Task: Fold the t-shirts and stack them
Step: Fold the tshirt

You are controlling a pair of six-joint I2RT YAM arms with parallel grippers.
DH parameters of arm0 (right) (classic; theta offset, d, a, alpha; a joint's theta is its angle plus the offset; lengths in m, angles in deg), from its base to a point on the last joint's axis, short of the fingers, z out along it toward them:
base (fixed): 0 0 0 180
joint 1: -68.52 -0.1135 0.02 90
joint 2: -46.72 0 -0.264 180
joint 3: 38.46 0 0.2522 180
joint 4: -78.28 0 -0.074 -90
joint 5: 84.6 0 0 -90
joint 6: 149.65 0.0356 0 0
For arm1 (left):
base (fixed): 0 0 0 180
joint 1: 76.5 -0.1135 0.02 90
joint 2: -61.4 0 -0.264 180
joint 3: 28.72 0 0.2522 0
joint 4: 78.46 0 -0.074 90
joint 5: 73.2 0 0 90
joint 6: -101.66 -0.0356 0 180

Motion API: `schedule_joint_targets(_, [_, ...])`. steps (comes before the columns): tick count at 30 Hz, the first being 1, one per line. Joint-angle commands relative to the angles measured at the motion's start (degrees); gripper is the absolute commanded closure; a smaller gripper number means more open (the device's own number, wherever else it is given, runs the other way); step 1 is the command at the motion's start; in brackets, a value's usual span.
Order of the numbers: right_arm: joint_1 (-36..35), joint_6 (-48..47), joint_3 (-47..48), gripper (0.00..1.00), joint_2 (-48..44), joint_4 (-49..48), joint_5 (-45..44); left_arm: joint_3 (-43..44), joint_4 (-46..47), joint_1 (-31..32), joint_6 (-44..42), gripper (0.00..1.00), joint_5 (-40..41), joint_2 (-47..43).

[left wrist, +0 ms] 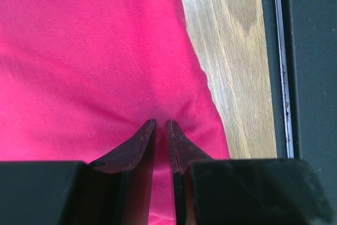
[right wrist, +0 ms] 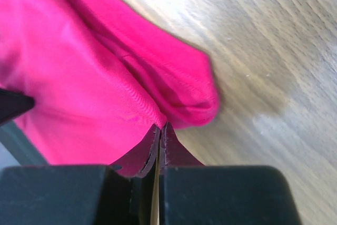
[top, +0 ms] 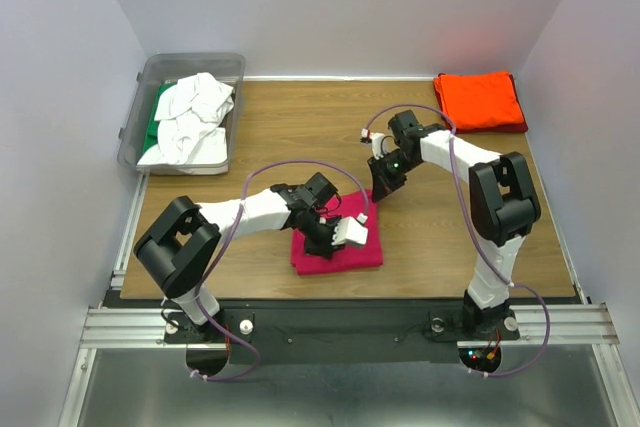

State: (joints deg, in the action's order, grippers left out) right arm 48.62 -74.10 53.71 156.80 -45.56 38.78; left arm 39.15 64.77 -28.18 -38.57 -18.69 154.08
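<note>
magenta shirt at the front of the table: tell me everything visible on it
The magenta t-shirt is plain, soft knit cloth with no print showing. It is folded into a rough rectangle and lies on the wooden table near the front edge, between the arms. The left end effector sits on its top with the fingers nearly together, and cloth puckers at the tips. The right end effector is shut on a seamed folded edge at the far right corner, which looks raised off the wood.

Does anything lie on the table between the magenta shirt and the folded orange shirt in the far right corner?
Nothing loose shows between the magenta shirt and the orange shirt. Only the right arm crosses above that stretch of table, with the right pincer shut on the magenta shirt's far corner.
</note>
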Motion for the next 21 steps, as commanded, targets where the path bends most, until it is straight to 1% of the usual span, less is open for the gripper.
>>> schedule_joint_targets(1, [0.7,0.1,2.7,0.99,2.8,-4.1,-2.6,-1.5,-1.3,0.3,-1.2,0.74,-0.7,0.2])
schedule_joint_targets(3, [0.7,0.8,3.1,0.99,4.7,-4.8,-2.4,-1.2,-1.5,0.3,-0.9,0.72,-0.9,0.0])
schedule_joint_targets(5, [0.7,1.2,3.0,0.99,5.5,-5.5,-2.0,0.4,-2.7,-0.4,-0.3,0.68,-1.7,-1.3])
schedule_joint_targets(7, [0.7,1.3,2.2,0.99,5.5,-5.7,-1.8,2.4,-4.3,-2.3,0.5,0.66,-3.3,-2.9])
schedule_joint_targets(8, [0.7,1.4,1.8,0.99,5.3,-6.0,-1.7,4.7,-6.2,-5.1,1.0,0.64,-4.6,-4.3])
schedule_joint_targets(10, [0.7,1.4,1.1,0.99,4.9,-6.2,-2.1,7.3,-8.5,-8.4,1.0,0.61,-5.7,-5.4])
schedule_joint_targets(11, [0.7,1.4,1.0,0.99,4.4,-6.2,-2.2,9.6,-10.2,-12.2,1.0,0.60,-6.3,-6.1])
schedule_joint_targets(14, [0.7,2.0,0.9,0.99,3.8,-6.3,-2.7,12.2,-11.4,-18.3,1.2,0.59,-5.7,-6.0])
schedule_joint_targets(15, [0.7,2.2,1.0,1.00,3.6,-6.4,-3.1,12.5,-11.8,-19.5,0.8,0.59,-5.8,-5.9])
schedule_joint_targets(18, [0.7,4.6,1.7,0.99,3.3,-7.1,-5.0,11.3,-9.7,-21.2,3.6,0.59,-5.6,-5.1])
schedule_joint_targets(19, [0.7,5.8,1.8,0.99,3.2,-7.4,-5.5,10.9,-8.9,-21.3,4.2,0.59,-7.0,-3.9])
schedule_joint_targets(20, [0.7,6.5,2.1,0.99,3.1,-7.5,-5.7,10.8,-8.2,-21.5,5.6,0.60,-7.7,-3.3])
schedule_joint_targets(21, [0.7,7.1,2.0,0.99,2.9,-7.7,-6.0,10.8,-7.2,-21.8,8.8,0.61,-8.2,-2.3])
